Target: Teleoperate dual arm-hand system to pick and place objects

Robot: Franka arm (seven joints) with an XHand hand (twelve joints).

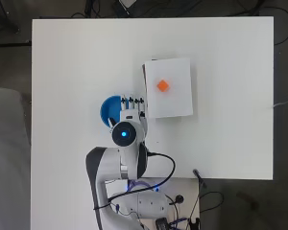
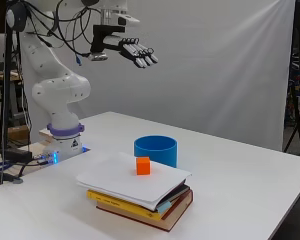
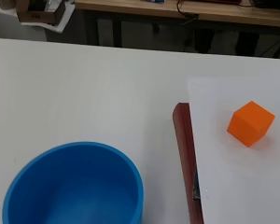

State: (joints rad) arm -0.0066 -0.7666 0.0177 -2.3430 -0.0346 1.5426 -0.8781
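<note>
An orange cube (image 1: pixel 162 86) (image 2: pixel 143 165) (image 3: pixel 250 123) rests on white paper (image 1: pixel 168 88) (image 2: pixel 130 177) (image 3: pixel 242 168) that tops a stack of books (image 2: pixel 142 205). A blue bowl (image 1: pixel 109 109) (image 2: pixel 155 150) (image 3: pixel 74 186) stands empty on the table beside the stack. The hand (image 1: pixel 132 106) (image 2: pixel 132 50) hangs high above the table, over the bowl's edge and the near side of the stack. Its fingers are straight and hold nothing.
The white table (image 1: pixel 77 62) (image 2: pixel 240 185) stretches wide around the stack. The bottom book's red-brown cover edge (image 3: pixel 186 158) shows beside the paper. Cables and the arm's base (image 1: pixel 134 201) lie at the table's near edge. A wooden bench (image 3: pixel 177 9) stands beyond the table.
</note>
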